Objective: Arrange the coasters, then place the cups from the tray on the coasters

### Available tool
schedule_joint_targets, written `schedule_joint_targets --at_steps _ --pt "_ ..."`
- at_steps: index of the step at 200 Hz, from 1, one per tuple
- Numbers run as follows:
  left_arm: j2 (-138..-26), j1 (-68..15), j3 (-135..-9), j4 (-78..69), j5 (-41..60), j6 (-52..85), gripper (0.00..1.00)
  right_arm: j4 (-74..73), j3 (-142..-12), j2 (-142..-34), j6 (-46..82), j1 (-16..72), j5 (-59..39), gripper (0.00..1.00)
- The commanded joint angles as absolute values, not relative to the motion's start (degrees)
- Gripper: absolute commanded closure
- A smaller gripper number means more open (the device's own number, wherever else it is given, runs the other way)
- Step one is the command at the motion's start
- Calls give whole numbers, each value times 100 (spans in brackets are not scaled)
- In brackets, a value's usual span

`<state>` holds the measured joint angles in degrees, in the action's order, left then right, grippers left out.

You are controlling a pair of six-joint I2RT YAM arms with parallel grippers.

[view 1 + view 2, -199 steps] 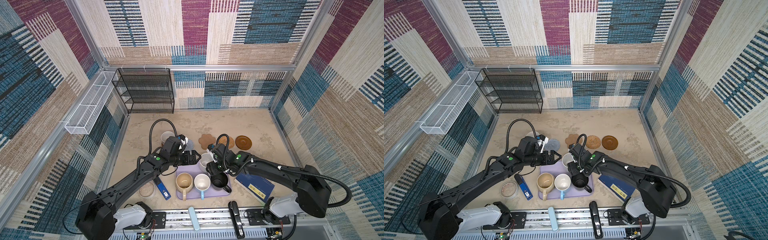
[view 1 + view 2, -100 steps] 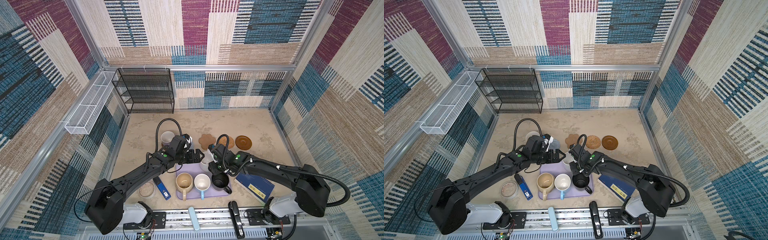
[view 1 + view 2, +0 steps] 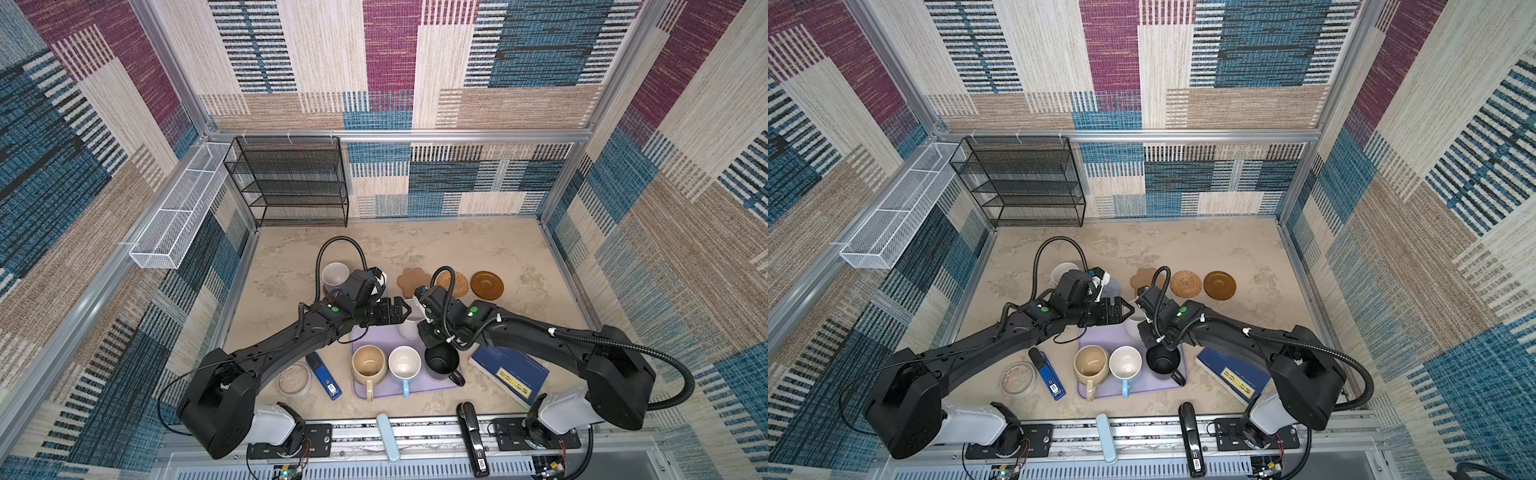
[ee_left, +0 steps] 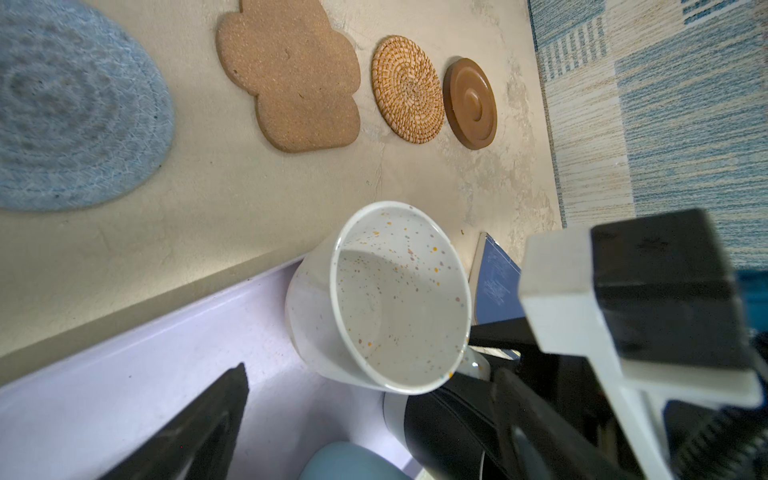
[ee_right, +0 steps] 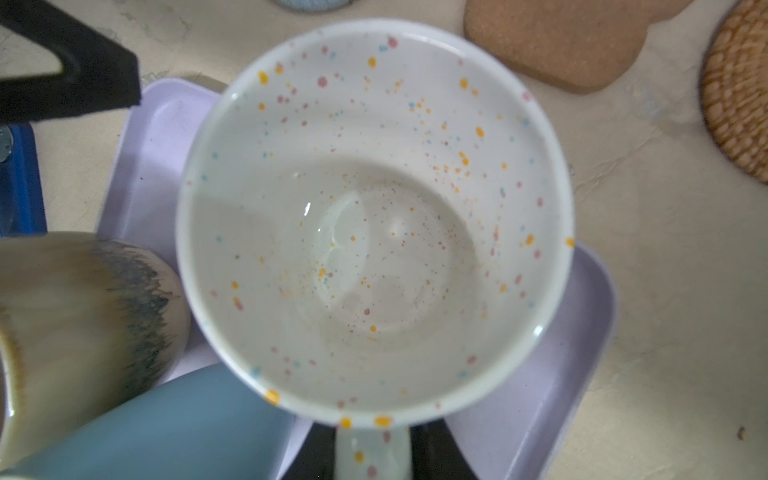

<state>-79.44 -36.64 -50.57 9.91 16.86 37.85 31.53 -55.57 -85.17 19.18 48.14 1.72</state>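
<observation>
right gripper (image 5: 372, 459) is clamping the handle of the white mug (image 5: 374, 216), with a black finger pressing on each side of the handle. the mug's mouth is facing up, showing a speckled inside. in both top views the white mug is sitting over the far middle part of the tray (image 3: 374, 338), close to its far edge. cannot tell whether the mug's base is resting on the tray or hanging just clear of it.

left gripper (image 3: 400, 309) is hovering over the tray's far edge, just left of the white mug. its jaws are spreading wide and holding nothing, tips pointing toward the mug.

three mugs are standing upright in a row along the tray's near side: beige mug (image 3: 368, 363) at the left, light blue mug (image 3: 404, 362) in the middle, black mug (image 3: 441, 360) at the right. they are packing close together. the beige and light blue handles are pointing over the near rim.

lavender mug (image 3: 335, 275) is standing off the tray, beyond its far left corner.

four coasters are lying flat on the table in a row beyond the tray's far edge, all bare. pale blue mat (image 4: 75, 112) is lying leftmost, then flower-shaped mat (image 3: 411, 281), rattan mat (image 3: 457, 283), and brown disc (image 3: 487, 285) past the tray's right end.

dark blue book (image 3: 509, 372) is lying just right of the tray.
</observation>
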Motion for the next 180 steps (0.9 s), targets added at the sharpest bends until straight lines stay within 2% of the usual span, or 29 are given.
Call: schedule_joint_targets --at_steps 1,56,95,156,180 --pt "-7914 -3665 -5071 859 1688 3872 6 2742 -5660 -8560 1812 4816 330 80" --pt "-7841 -3665 -5087 923 1617 3838 6 2742 -5693 -8504 1811 4812 235 94" --pt "-7670 -3665 -5108 1015 1511 3833 6 2626 -5593 -8311 1844 4816 112 100" --pt "-7275 -3656 -5112 1207 1274 3832 6 2455 -5532 -8081 1845 4810 167 100" --pt "-6927 -3635 -5227 1614 771 3696 5 2261 -5567 -7988 1886 4814 180 100"
